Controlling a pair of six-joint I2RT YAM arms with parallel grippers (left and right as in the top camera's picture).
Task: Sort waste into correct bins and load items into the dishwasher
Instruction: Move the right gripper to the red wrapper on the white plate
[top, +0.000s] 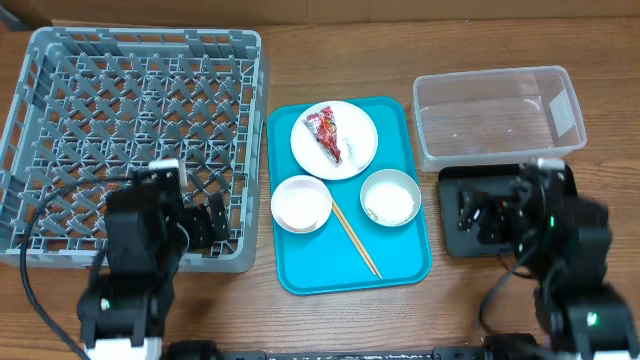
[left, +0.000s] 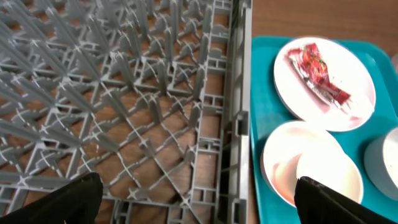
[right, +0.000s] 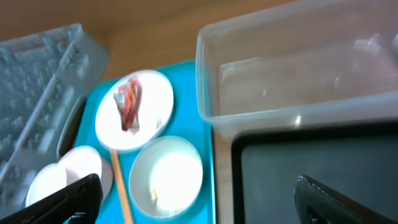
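On the teal tray a white plate (top: 334, 140) holds the red wrapper (top: 327, 135). In front stand a pale pink bowl (top: 301, 203) and a grey-white bowl (top: 390, 197), with chopsticks (top: 355, 240) between them. The cup does not show clearly, but rice shows in the grey-white bowl. My left gripper (left: 196, 199) is open and empty over the right front corner of the grey rack (left: 124, 93), beside the pink bowl (left: 311, 171). My right gripper (right: 199, 199) is open and empty over the left edge of the black tray (right: 286, 180), in front of the clear tub (right: 298, 68).
The teal tray (top: 300, 270) lies between the rack (top: 130, 140) on the left and the clear tub (top: 500, 115) and black tray (top: 455, 240) on the right. The tub and the rack hold nothing. Bare wooden table runs along the front.
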